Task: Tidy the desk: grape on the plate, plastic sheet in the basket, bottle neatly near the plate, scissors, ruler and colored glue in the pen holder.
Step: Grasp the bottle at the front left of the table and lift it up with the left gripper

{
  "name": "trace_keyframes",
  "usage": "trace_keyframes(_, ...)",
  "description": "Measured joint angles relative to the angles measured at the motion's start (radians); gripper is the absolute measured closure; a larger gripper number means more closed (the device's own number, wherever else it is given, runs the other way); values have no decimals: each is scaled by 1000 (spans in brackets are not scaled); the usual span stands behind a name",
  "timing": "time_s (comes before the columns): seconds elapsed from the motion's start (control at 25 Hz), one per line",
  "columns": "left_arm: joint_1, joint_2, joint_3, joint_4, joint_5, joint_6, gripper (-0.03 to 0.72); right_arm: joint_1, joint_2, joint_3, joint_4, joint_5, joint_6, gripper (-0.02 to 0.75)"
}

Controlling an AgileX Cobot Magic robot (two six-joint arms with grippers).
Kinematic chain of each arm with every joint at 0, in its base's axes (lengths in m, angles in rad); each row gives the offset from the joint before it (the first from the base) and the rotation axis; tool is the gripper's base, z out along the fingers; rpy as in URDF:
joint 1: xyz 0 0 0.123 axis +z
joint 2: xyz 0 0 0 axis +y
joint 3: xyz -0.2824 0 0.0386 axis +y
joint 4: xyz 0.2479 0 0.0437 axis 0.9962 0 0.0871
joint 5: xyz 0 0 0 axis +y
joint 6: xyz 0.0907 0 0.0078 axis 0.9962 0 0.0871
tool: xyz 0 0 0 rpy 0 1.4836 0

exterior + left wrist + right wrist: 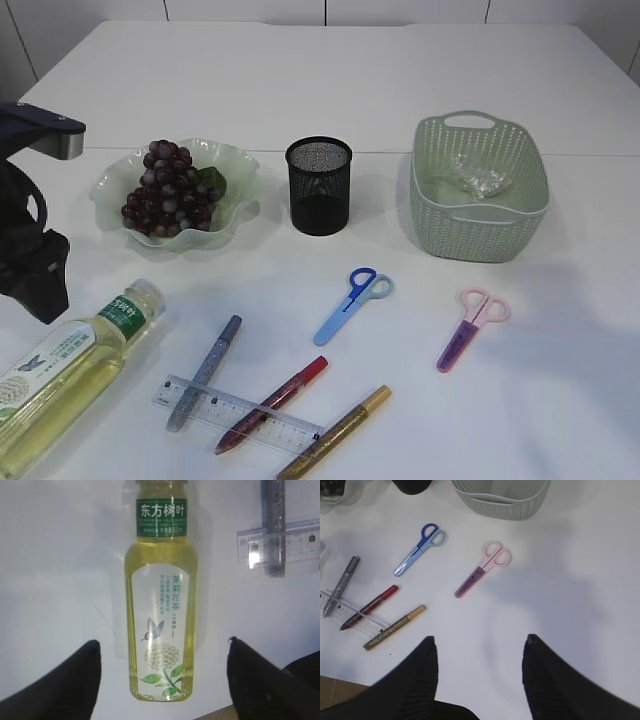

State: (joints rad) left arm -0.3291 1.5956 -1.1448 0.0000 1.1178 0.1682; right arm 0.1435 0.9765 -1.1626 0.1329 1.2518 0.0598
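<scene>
A plain white table [560, 400] carries everything, with a pale panelled wall [300, 10] behind it.

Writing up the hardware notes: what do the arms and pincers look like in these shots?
Left arm: black, bulky rounded joint housings, with a silver-grey metal band near the top. Left pincer: two black fingers with smooth, rounded tips. Right pincer: black fingers with finely ribbed surfaces. A black cable loops along the left arm; no markings visible.

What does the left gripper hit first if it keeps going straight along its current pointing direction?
Most likely the clear plastic bottle of yellow tea: it lies on its side centred between the open fingers of the left gripper, nothing between them. How far above it the gripper sits is unclear.
</scene>
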Motion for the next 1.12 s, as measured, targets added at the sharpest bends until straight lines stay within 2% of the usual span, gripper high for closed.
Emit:
trace_keyframes(0.36, 0, 14, 0, -15, 3, 0, 132, 0, -15, 0, 1, 1, 2, 307)
trace_keyframes(0.64, 0, 61, 0, -42, -54, 0, 53, 0, -15, 0, 4, 2, 2, 307)
trace_keyframes(1.12, 0, 200, 0, 0, -80, 0, 46, 0, -15, 0, 4, 2, 2, 307)
